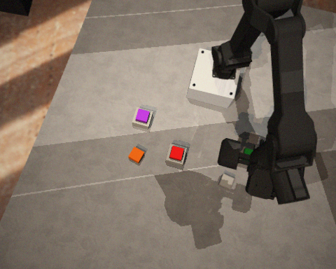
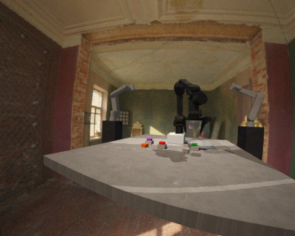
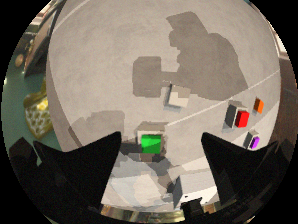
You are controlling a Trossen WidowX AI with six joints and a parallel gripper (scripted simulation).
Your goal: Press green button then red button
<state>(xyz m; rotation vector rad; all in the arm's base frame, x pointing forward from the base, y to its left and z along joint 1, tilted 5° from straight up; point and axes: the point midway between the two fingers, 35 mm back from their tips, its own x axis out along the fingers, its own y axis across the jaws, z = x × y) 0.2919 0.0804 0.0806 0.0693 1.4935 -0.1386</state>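
The green button (image 1: 248,151) (image 2: 194,144) (image 3: 151,143) sits on a pale square base, partly hidden by the arm in the top view. My gripper (image 1: 245,153) (image 3: 163,137) is open and empty, above the green button. In the wrist view the green cap shows between the spread fingers, nearer the left one. In the exterior view there is a gap between the gripper and the green cap. The red button (image 1: 177,153) (image 2: 162,142) (image 3: 242,119) stands on its own base, left of the gripper in the top view, its cap raised and untouched.
A purple button (image 1: 143,115) (image 2: 149,139) (image 3: 255,142) and an orange block (image 1: 136,154) (image 2: 144,145) (image 3: 258,105) lie beyond the red button. A pale block (image 1: 228,180) (image 2: 185,150) (image 3: 179,96) lies near the green button. A white box (image 1: 207,87) (image 2: 176,138) stands by the arm's base.
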